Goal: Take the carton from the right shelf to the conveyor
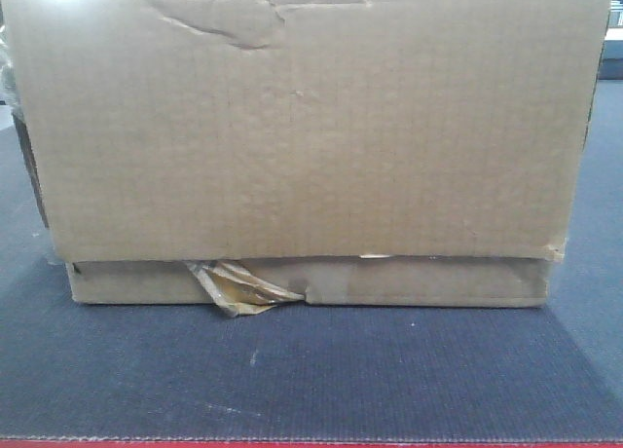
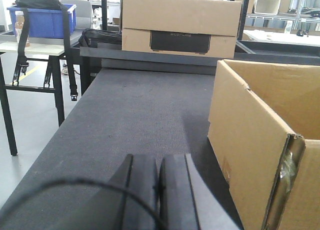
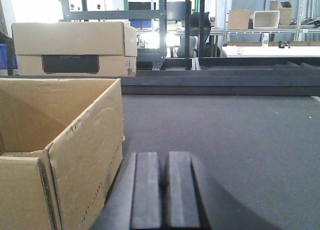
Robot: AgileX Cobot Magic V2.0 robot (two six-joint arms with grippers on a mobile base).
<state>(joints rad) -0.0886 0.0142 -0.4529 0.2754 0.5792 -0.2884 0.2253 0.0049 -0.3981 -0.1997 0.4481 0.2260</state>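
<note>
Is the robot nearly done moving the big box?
Nearly. The big brown cardboard carton already sits on the dark blue-grey fabric conveyor belt. Nothing is in hand: the left gripper and right gripper are both shut and empty beside it. All that looks left is backing the arms away.

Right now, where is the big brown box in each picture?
Front view: the carton fills almost the whole picture, sitting on the conveyor.
Left wrist view: it is at the right edge, open top showing.
Right wrist view: it is in the lower left corner.
Shared landmark: the dark conveyor belt under it shows in all three.
</note>
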